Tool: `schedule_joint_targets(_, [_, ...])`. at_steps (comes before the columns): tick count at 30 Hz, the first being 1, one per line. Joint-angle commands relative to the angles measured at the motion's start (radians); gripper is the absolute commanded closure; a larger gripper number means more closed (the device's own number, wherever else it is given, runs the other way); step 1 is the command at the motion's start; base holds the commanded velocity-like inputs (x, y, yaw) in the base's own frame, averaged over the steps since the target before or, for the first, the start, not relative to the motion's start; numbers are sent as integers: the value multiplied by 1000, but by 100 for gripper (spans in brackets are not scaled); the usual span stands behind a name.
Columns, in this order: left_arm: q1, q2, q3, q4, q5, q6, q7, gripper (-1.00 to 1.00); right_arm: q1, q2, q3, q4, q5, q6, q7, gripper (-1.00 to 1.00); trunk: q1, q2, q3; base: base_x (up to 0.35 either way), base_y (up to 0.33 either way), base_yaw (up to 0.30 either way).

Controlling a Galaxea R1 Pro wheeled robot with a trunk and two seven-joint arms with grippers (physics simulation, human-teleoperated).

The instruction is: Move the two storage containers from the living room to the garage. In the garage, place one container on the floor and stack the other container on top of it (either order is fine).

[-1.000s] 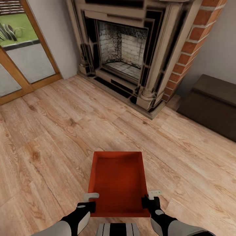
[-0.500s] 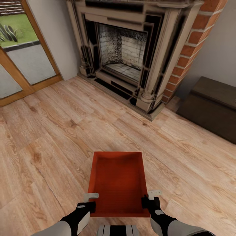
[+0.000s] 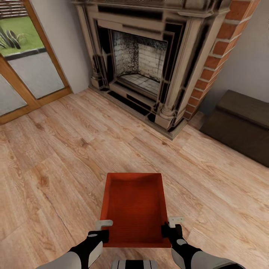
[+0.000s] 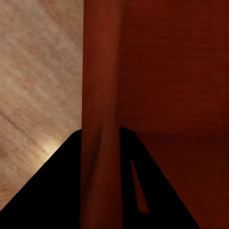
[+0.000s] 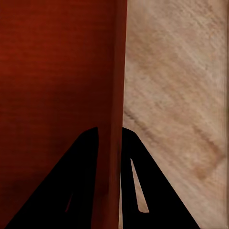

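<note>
1. Storage container [image 3: 134, 207], orange-red, open-top, empty: held between my hands, above the wood-plank floor [image 3: 56, 157].
2. Left hand [image 3: 100, 231]: clamped on its left wall.
3. Right hand [image 3: 172, 227]: clamped on its right wall.
4. Fireplace [image 3: 144, 63]: ahead of both hands; this is the living room.
5. Outstanding, I judge: garage trip, second container, stacking.

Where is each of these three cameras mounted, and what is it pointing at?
Head view: up on the robot's head, looking down past both forearms at the storage container, the fireplace beyond.
Left wrist view: by the left gripper, dark jaws astride one container wall.
Right wrist view: by the right gripper, the same on the opposite wall.
All share the container and wood floor.
</note>
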Motion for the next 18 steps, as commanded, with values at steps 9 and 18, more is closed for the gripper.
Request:
schedule_joint_targets(9, [0, 1, -5, -2, 1, 5, 12, 100, -1, -3, -6, 2, -30, -9, -4, 100, -35, 63, 28, 0, 0, 0])
schedule_joint_targets(18, [0, 1, -5, -2, 1, 6, 12, 100, -1, -3, -6, 2, -30, -9, -4, 100, -69, 126, 56, 0, 0, 0])
